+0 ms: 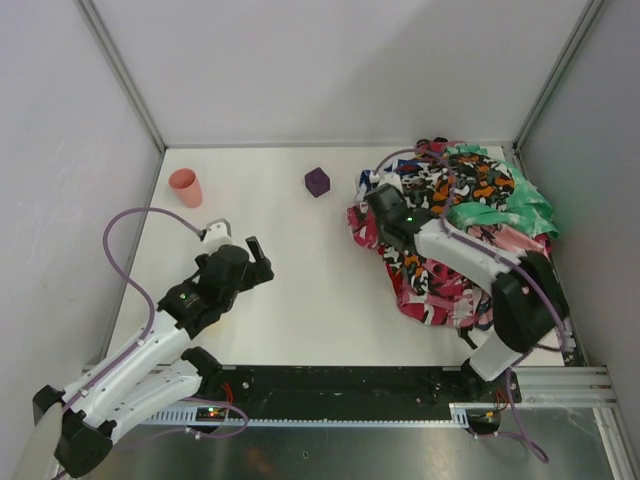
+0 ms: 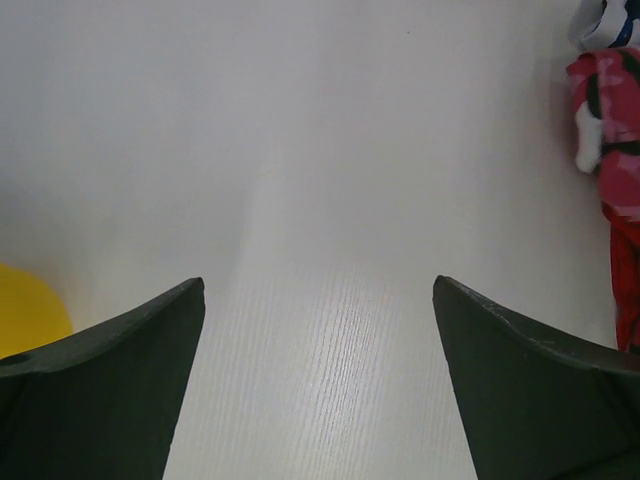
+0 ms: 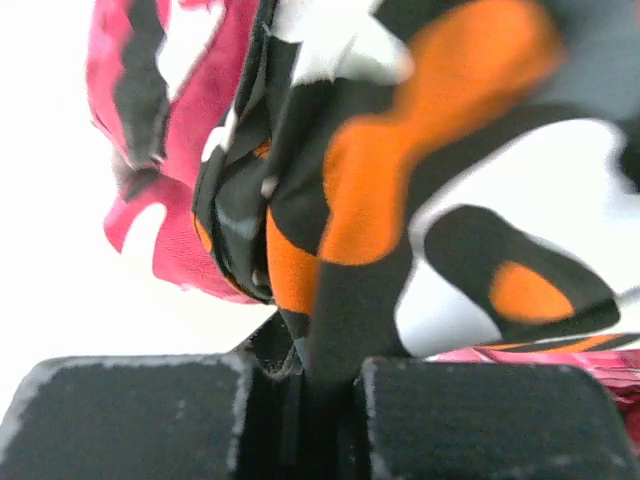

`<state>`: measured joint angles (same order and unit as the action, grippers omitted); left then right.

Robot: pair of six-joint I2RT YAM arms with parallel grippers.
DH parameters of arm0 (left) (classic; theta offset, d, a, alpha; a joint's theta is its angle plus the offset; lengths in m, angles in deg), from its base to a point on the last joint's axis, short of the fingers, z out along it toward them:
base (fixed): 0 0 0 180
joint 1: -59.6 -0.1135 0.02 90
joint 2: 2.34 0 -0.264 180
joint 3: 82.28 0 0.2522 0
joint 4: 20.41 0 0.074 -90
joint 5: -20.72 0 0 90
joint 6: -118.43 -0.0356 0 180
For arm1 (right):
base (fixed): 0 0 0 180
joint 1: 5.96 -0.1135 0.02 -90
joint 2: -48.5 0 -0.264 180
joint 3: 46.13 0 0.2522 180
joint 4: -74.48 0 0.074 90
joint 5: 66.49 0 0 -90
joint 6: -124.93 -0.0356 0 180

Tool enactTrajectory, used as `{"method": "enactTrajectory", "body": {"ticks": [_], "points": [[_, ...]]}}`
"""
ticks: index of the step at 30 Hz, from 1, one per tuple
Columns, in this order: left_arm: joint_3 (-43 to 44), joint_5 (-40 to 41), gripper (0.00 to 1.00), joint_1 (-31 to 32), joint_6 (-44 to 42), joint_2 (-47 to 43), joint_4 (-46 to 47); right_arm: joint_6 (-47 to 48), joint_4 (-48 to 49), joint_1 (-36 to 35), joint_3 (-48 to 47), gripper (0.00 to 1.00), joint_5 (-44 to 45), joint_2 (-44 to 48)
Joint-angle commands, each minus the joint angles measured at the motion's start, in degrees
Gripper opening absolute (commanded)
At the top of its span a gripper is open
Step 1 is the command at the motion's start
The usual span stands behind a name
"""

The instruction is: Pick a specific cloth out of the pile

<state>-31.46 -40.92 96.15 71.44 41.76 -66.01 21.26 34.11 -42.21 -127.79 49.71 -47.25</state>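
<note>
Pinching a fold of orange-black-white cloth (image 3: 360,200) with the right gripper (image 3: 300,385), fingers pressed together on it, at the left side of the pile (image 1: 480,215) on the table's right. Holding the left gripper (image 2: 320,300) spread wide over bare white table (image 2: 320,150), well apart from the pile. Showing the plain red cloth (image 2: 626,290) only as a strip at the pile's edge, just beside pink camouflage fabric (image 2: 612,100).

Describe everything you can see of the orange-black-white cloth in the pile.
The orange-black-white cloth looks like thin, soft fabric, black with orange and white blotches. It sits crumpled on the pile, toward its far side, against the pink camouflage cloth. The right gripper is shut on a bunched fold of it, which stands up from between the fingers. Its outline is lost in folds.
</note>
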Motion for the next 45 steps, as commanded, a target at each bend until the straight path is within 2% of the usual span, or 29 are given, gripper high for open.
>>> {"method": "enactTrajectory", "body": {"ticks": [1, 3, 7, 9, 12, 17, 20, 24, 28, 31, 40, 45], "points": [[0.5, 1.5, 1.0, -0.2, 0.0, 1.1, 1.1, 2.1, 12.4, -0.2, -1.4, 0.01, -2.8, 13.0], [0.7, 1.2, 1.0, -0.2, 0.1, 1.5, 1.1, 2.3, 13.8, 1.3, -1.7, 0.0, -1.5, 17.0], [0.7, 1.3, 1.0, -0.2, 0.4, 1.6, 1.1, 1.4, 13.7, 10.0, -2.5, 0.0, -0.4, 23.9], [0.8, 1.3, 1.0, -0.2, 0.7, 1.8, 1.1, -0.1, 11.7, 17.8, -2.6, 0.0, -0.2, 26.7], [1.1, 1.2, 1.0, -0.2, 1.3, 2.5, 1.1, -4.3, 5.0, 30.0, -2.3, 0.0, -4.7, 29.1], [2.9, -0.3, 1.0, -0.2, 2.7, 5.8, 1.4, -10.0, 2.5, 45.9, 6.9, 0.0, -9.0, 30.5], [5.0, -3.1, 1.0, -0.2, 2.6, 9.8, 2.3, -12.0, 5.4, 52.4, 13.9, 0.0, -17.2, 27.4], [8.6, -9.0, 1.0, -0.2, 0.6, 17.2, 5.6, -12.4, 7.6, 54.5, 16.4, 0.0, -25.4, 17.0], [12.7, -22.0, 1.0, -0.2, -3.8, 26.1, 16.2, -13.6, 11.3, 54.3, 16.6, 0.0, -31.0, 9.2], [18.6, -30.7, 1.0, 0.1, -6.8, 35.7, 20.5, -13.7, 12.7, 54.2, 16.6, 0.0, -32.0, 5.6], [50.2, -47.1, 1.0, 3.1, -9.8, 72.9, 21.5, -13.6, 14.1, 54.4, 16.6, 0.04, -33.0, 1.6], [65.5, -46.4, 1.0, 5.0, -9.7, 87.4, 20.6, -13.2, 14.5, 54.9, 17.1, 0.09, -33.0, 1.7]]}}
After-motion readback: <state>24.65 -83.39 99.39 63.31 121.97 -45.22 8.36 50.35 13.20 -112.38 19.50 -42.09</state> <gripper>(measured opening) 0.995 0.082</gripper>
